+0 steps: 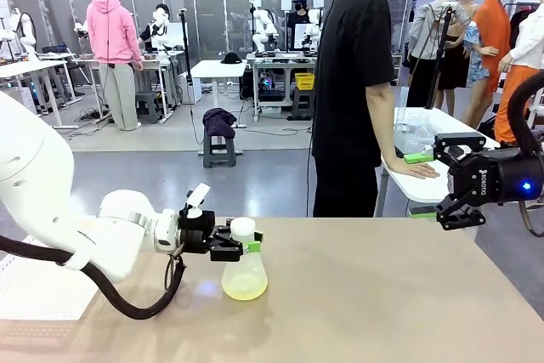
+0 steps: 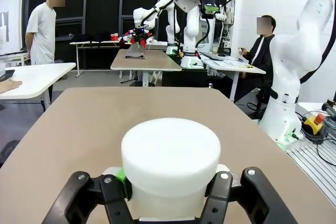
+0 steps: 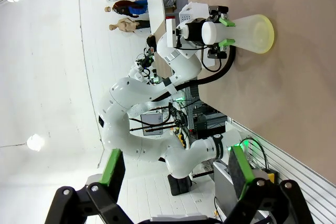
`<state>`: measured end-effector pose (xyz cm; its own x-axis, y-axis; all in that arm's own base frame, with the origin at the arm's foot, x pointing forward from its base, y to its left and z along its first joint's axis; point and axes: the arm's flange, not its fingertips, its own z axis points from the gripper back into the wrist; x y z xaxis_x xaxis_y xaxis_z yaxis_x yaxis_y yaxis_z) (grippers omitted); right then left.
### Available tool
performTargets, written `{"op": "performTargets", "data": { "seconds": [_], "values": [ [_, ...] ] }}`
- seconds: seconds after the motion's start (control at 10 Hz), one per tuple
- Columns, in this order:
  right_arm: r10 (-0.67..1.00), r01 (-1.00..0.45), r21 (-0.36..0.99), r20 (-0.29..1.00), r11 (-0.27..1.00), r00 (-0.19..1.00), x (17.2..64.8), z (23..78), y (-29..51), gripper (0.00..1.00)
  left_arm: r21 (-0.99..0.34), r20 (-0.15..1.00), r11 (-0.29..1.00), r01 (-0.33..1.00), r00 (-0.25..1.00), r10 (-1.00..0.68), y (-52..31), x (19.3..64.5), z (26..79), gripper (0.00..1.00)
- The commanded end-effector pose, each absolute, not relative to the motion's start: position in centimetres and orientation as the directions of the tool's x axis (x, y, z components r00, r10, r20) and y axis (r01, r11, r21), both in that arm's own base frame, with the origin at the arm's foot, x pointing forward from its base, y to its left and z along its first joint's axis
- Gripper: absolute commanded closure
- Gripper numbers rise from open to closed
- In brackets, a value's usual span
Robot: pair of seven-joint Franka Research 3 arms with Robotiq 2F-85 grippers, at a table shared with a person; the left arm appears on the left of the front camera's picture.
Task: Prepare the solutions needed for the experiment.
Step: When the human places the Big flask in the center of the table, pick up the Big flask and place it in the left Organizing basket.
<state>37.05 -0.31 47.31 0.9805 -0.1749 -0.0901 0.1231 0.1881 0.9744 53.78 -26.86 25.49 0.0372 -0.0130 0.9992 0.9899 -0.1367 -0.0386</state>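
The left hand (image 1: 240, 245) is clamped on the neck of a capped flask (image 1: 244, 271) standing on the surface (image 1: 382, 295), pale yellow-green liquid (image 1: 244, 289) at its bottom. The right hand (image 1: 448, 184) hangs open, well apart. Step in hand: securing the flask. Next, likely a level lift.

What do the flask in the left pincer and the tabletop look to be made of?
Flask: probably frosted translucent plastic, since pale yellow-green liquid shows hazily through its wall; its cap looks like opaque matte white plastic. Table: smooth, matte beige surface, likely laminate, though the look leaves it open.
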Motion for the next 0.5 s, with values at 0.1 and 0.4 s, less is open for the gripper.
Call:
{"op": "performTargets", "data": {
  "seconds": [0.1,0.4],
  "values": [
    [-0.173,0.114,0.977,-0.083,0.18,0.981,37.07,47.42,-0.29,0.0,-0.036,0.999,-0.155,0.987,0.036,-0.007,-26.86,54.11,25.3,1.0],
    [-0.173,0.114,0.977,-0.083,0.18,0.981,37.07,47.42,-0.29,0.0,-0.037,0.999,-0.153,0.987,0.035,-0.014,-26.65,53.87,25.52,0.89]
  ]
}}
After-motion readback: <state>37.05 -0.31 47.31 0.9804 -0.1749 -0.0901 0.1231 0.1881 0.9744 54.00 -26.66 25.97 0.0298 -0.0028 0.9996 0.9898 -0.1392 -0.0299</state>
